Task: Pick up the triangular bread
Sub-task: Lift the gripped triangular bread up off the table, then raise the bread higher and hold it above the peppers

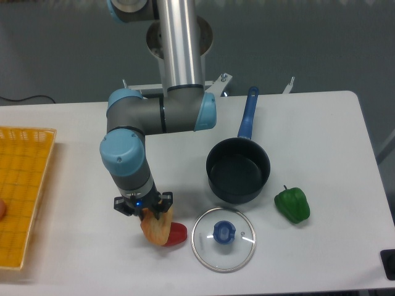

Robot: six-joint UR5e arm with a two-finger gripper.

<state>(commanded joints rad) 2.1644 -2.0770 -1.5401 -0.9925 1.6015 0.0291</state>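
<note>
The triangular bread (155,228) is a golden-tan wedge with toasted patches, held at the front of the table below my wrist. My gripper (148,214) points straight down and is shut on the top of the bread. The bread hangs tilted from the fingers, its lower end next to a small red bell pepper (177,234) on the table. I cannot tell whether the bread touches the table or the pepper.
A glass lid with a blue knob (223,238) lies right of the pepper. A dark pot with a blue handle (237,169) stands behind it. A green bell pepper (292,205) sits at the right. A yellow basket (21,191) is at the left edge.
</note>
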